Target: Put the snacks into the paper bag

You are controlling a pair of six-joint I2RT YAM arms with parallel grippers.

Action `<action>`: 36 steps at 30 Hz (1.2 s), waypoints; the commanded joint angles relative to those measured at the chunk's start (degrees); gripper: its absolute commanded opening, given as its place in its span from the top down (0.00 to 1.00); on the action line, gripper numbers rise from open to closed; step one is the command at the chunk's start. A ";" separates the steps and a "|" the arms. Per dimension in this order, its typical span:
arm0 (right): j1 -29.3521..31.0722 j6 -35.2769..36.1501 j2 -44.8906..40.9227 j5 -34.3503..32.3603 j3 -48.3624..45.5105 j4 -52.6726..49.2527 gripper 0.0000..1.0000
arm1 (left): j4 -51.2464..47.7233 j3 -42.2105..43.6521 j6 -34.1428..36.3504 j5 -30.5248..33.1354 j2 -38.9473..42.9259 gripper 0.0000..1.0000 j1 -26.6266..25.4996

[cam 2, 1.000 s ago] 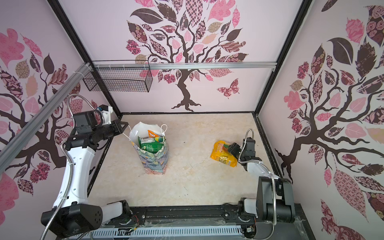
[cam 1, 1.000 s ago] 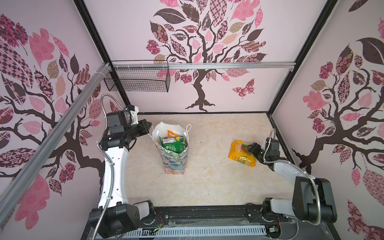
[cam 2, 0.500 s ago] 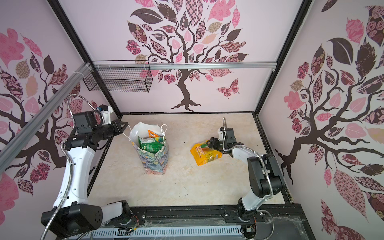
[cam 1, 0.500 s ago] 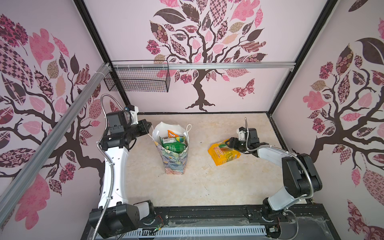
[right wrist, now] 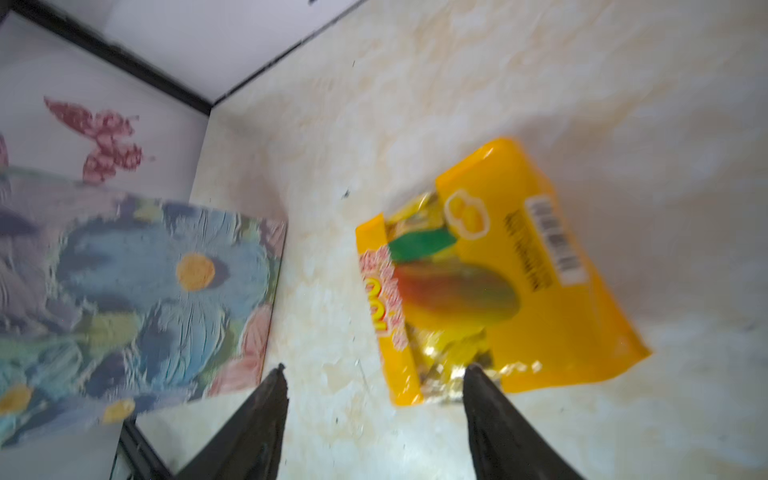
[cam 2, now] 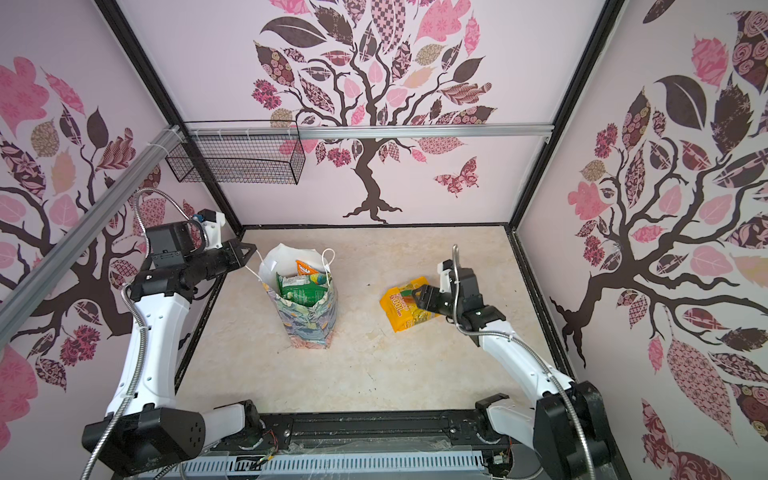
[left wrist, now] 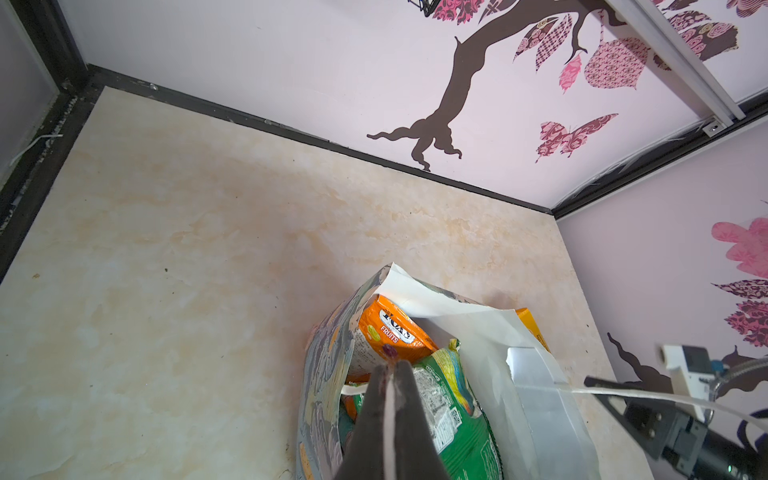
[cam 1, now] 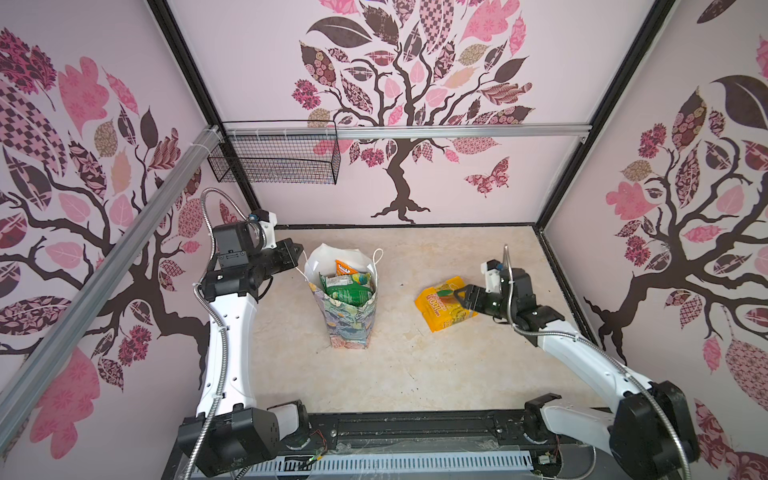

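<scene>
Your left gripper (left wrist: 390, 368) is pinching shut on the paper bag's (cam 1: 350, 328) cord handle (left wrist: 353, 389), while your right gripper (right wrist: 376, 368) is hovering wide open, gripping nothing, over the yellow packet (cam 1: 438, 309) lying at the bag's three o'clock.

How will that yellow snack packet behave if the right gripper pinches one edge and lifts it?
The yellow snack packet looks like thin crinkled foil, so it will probably sag from an edge pinch. Its glossy film may slide on the table when nudged. Lying flat, it should not roll.
</scene>
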State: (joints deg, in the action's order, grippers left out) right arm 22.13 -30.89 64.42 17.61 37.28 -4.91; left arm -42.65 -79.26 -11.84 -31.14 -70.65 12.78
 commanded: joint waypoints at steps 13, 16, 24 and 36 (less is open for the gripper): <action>10.53 -16.70 9.41 -3.01 -17.17 33.39 0.39 | 2.71 1.55 -0.15 -1.30 1.88 1.00 0.27; 10.69 -16.37 12.18 -4.87 -16.09 36.17 0.41 | 2.69 1.51 -0.24 -1.39 1.93 1.00 0.28; 10.89 -19.16 20.01 -8.41 -14.31 45.59 0.48 | 3.15 1.50 -0.48 -2.52 1.71 1.00 0.31; 11.28 -24.78 24.29 -15.75 -13.19 47.26 0.64 | 3.29 1.71 -0.65 -2.54 2.39 1.00 0.27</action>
State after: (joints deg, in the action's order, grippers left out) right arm 33.23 -53.41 87.18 5.69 22.17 40.77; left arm -42.44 -78.63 -12.25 -32.25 -69.69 12.78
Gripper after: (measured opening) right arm 0.365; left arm 0.050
